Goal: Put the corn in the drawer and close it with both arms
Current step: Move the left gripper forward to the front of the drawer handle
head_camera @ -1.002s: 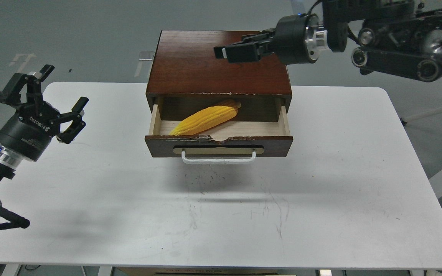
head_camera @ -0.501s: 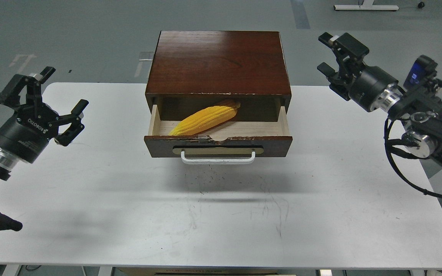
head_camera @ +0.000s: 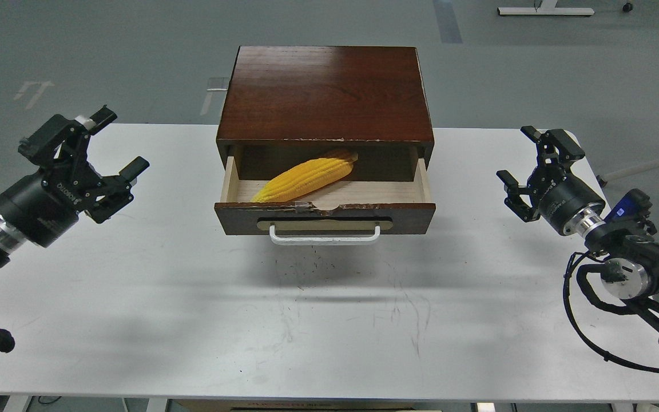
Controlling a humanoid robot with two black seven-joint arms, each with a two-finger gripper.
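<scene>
The corn (head_camera: 306, 178) already lies inside the drawer (head_camera: 325, 210), slanted, its pointed tip at the near left corner against the front board and its thick end far back under the cabinet (head_camera: 325, 91) top. The drawer is pulled well out, so closing it is what remains. The main risk, as I judge it, is an uneven push: if one of my pincers reaches the dark front before the other, the drawer could skew and jam in its opening, or the whole cabinet could slide away across the white table (head_camera: 329, 320), since nothing braces it. The corn's raised far end might also catch on the chipped top edge of the cabinet if it rides up. My left gripper (head_camera: 111, 153) hangs over the table's left side, well apart from the drawer, fingers spread wide and released, pointing up and toward the cabinet. My right gripper (head_camera: 530, 166) is mirrored on the right, near the table's far right corner, also released with its fingers parted, holding nothing. Neither pincer touches the drawer or its white handle (head_camera: 325, 236).
</scene>
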